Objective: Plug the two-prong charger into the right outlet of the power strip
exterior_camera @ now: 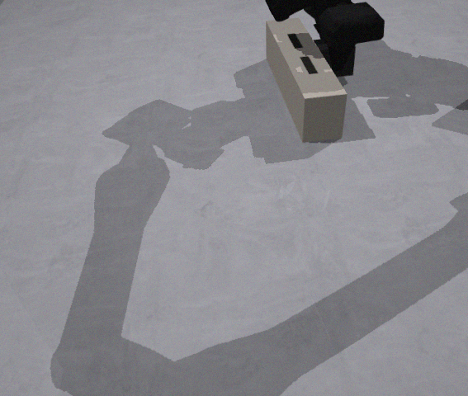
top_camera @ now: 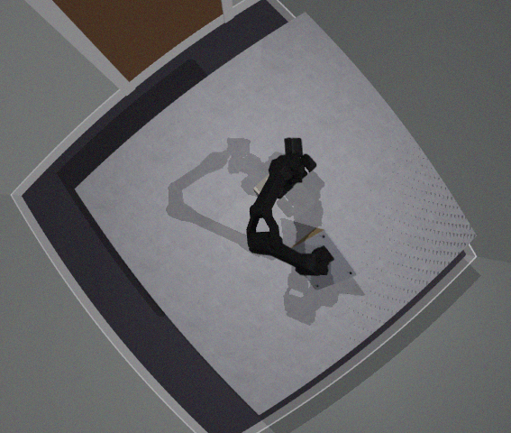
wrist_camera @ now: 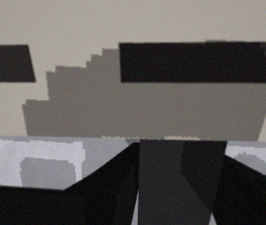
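The beige power strip (exterior_camera: 285, 63) (wrist_camera: 77, 23) stands as a low wall right beside the fingers, blocking sideways passage toward its far side. Above its near end in the exterior view, past the two dark slots, the space is open, and the surface (top_camera: 176, 326) (exterior_camera: 225, 238) on the strip's side away from the arm (top_camera: 271, 190) (exterior_camera: 351, 23) offers free room.

Power strip (exterior_camera: 323, 121) (wrist_camera: 77, 23): plain beige, two black slots in its top. Beside the strip, gripper (exterior_camera: 339, 59) (wrist_camera: 169, 152): black. Around the strip, tabletop (top_camera: 190, 289) (exterior_camera: 225, 238) (wrist_camera: 2, 161): mottled pale grey.
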`<state>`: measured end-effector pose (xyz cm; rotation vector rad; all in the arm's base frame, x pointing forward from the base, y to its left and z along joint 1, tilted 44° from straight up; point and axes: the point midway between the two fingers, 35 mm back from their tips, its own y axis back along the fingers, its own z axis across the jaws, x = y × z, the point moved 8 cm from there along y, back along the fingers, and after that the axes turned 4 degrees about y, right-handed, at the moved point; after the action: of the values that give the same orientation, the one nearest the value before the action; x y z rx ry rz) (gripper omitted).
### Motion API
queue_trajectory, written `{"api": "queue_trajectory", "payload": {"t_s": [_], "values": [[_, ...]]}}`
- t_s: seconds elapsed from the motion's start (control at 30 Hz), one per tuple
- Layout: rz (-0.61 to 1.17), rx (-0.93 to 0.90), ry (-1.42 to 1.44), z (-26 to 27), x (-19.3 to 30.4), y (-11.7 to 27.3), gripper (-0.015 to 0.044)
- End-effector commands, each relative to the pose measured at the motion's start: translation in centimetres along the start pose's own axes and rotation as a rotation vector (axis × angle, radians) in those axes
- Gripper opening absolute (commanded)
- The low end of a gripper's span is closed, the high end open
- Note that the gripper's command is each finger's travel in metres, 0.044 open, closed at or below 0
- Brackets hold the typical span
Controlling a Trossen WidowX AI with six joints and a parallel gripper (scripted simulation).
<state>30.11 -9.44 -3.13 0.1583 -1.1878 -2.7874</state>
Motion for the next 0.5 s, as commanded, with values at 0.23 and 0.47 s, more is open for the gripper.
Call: {"api": "queue_trajectory", "payload": {"t_s": [0.23,0.47], "values": [[-0.02,0.008,0.023,0.02,-1.25,-0.05,0.0],[-0.02,0.008,0.023,0.03,-1.2,-0.08,0.0]]}}
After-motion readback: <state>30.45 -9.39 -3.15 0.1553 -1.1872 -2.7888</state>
